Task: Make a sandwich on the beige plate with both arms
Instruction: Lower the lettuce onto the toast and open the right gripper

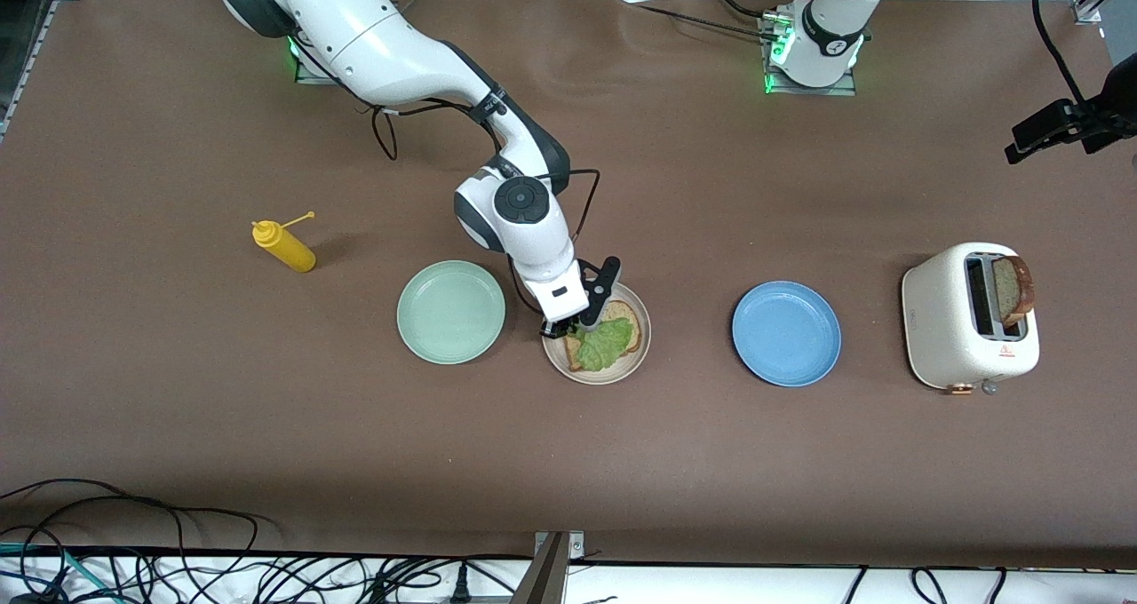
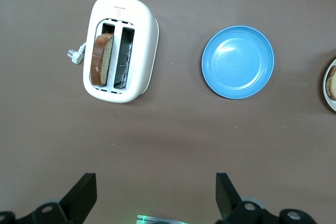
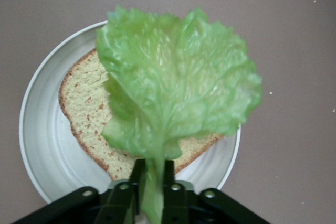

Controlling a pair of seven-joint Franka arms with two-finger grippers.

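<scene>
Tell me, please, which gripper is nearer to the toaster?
The left. The left gripper hangs open above the bare table close to the toaster, which shows in its wrist view. The right gripper is over the beige plate, pinching the lettuce.

Mustard bottle (image 1: 284,245), green plate (image 1: 450,311), blue plate (image 1: 786,333), toaster (image 1: 968,316).

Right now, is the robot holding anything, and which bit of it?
Yes. The right gripper pinches the lettuce leaf by its stem end, over the bread slice on the beige plate. The left gripper holds nothing.
</scene>
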